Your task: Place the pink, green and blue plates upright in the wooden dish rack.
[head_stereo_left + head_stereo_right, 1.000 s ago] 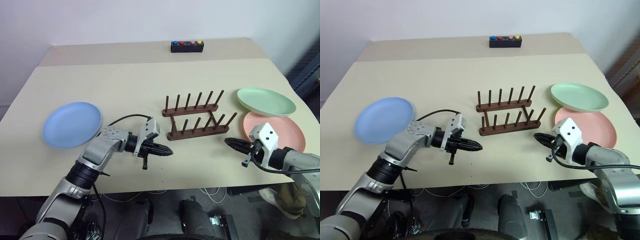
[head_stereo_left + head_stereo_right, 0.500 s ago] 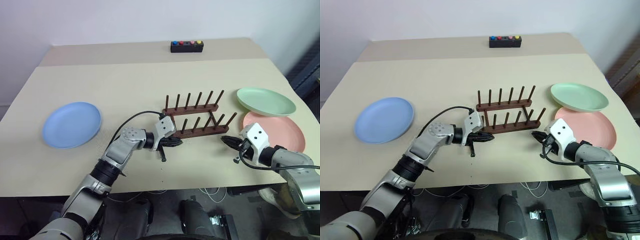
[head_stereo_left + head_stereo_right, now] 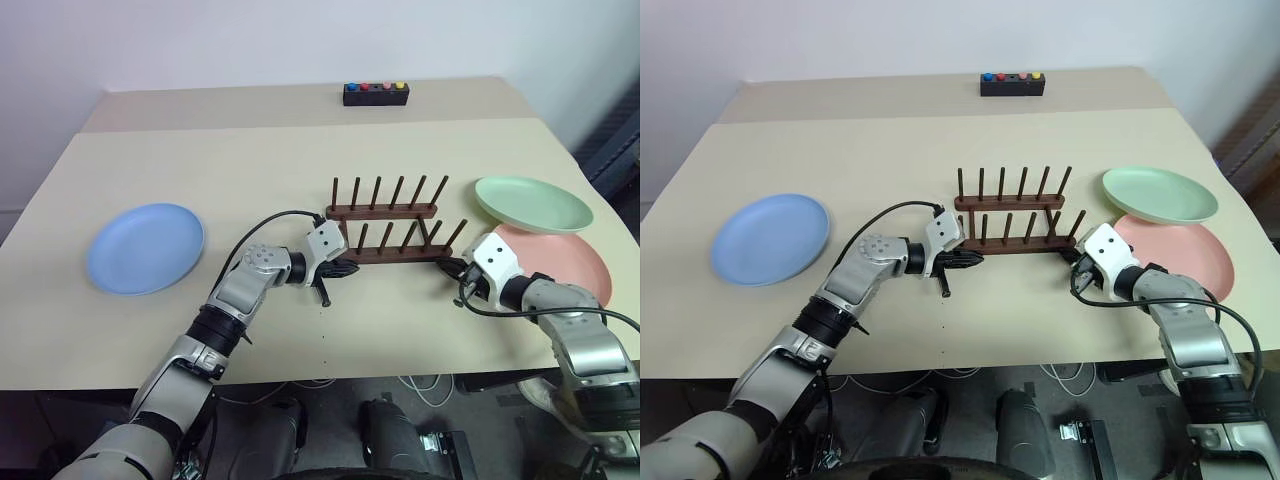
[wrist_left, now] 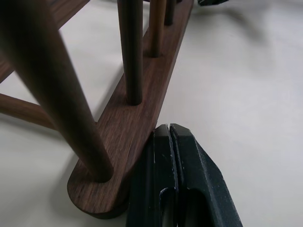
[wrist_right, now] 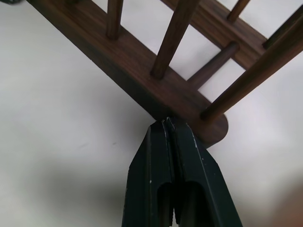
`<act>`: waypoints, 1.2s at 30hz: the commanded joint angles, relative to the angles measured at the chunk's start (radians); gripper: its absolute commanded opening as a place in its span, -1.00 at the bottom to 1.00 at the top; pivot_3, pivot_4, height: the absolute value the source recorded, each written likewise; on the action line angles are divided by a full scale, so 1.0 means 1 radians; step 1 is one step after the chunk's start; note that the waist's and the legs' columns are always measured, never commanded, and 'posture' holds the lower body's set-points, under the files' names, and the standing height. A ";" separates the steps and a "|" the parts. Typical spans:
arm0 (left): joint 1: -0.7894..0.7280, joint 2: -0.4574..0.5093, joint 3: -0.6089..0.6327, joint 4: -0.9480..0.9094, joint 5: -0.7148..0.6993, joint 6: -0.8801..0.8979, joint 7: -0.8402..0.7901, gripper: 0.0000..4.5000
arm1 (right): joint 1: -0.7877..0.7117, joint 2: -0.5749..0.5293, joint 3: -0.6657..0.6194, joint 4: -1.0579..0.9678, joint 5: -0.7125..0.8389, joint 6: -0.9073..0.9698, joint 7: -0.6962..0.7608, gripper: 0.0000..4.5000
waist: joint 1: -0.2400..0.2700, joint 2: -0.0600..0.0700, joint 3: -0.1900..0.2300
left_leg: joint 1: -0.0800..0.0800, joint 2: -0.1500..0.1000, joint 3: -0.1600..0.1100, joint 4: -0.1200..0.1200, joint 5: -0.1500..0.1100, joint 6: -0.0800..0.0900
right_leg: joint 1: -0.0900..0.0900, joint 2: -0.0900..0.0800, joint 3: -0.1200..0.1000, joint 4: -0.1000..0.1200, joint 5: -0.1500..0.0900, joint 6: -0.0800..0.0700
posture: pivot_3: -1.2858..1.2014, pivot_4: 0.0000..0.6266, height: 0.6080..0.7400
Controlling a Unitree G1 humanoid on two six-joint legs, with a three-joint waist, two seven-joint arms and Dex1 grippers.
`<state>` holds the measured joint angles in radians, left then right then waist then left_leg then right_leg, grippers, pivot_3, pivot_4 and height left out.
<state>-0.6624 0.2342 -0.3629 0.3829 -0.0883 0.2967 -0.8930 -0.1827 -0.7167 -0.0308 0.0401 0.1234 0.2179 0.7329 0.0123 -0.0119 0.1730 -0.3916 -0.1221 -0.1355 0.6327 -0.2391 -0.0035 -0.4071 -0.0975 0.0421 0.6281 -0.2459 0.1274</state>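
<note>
Nearest: left end effector [image 4: 170, 142] and right end effector [image 5: 169, 130], both closed, empty, tips against opposite ends of wooden dish rack [image 3: 395, 240] mid-desk [image 3: 260, 160]. Blue plate [image 3: 146, 248] left; pink plate [image 3: 560, 262] right, green plate [image 3: 532, 202] overlapping its far edge.

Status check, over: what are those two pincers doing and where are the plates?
Both pincers shut, left pincer and right pincer at opposite ends of the dish rack. Blue plate, green plate, pink plate flat on table. Rack empty.
</note>
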 commanded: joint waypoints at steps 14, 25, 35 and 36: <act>-0.146 -0.057 0.059 0.273 0.049 -0.195 0.023 -1.00 | -0.207 0.045 0.029 0.245 -0.093 -0.150 -0.042 -0.98 | -0.002 0.000 0.000 | 0.000 0.000 0.000 0.000 0.001 -0.001 | -0.001 0.000 0.000 0.001 0.000 0.000 | 0.03 -0.52 1.00; -0.257 -0.079 0.099 0.484 0.071 -0.313 0.032 -1.00 | -0.320 0.080 0.047 0.412 -0.131 -0.238 -0.064 -0.98 | -0.007 0.000 0.000 | 0.000 -0.001 0.000 0.000 0.001 -0.001 | -0.001 0.000 0.000 0.002 0.000 0.000 | 0.03 -0.52 1.00; -0.307 -0.090 0.130 0.569 0.084 -0.376 0.025 -1.00 | -0.349 0.088 0.045 0.465 -0.143 -0.275 -0.069 -0.98 | -0.011 0.000 0.000 | 0.000 -0.001 0.000 -0.001 0.001 -0.001 | -0.002 0.000 0.000 0.003 0.001 0.001 | 0.03 -0.52 1.00; -0.309 -0.091 0.132 0.571 0.084 -0.382 0.021 -1.00 | -0.350 0.088 0.044 0.468 -0.144 -0.277 -0.070 -0.98 | -0.011 0.000 0.000 | 0.000 -0.001 0.000 -0.001 0.001 -0.001 | -0.002 0.000 0.000 0.003 0.001 0.001 | 0.03 -0.52 1.00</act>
<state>-0.9387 0.1462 -0.2533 0.9681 -0.0077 -0.0566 -0.8679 -0.5073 -0.6289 0.0281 0.5147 -0.0244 -0.0371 0.6724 0.0015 -0.0120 0.1731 -0.3915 -0.1228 -0.1356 0.6321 -0.2382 -0.0047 -0.4089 -0.0973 0.0425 0.6307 -0.2453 0.1281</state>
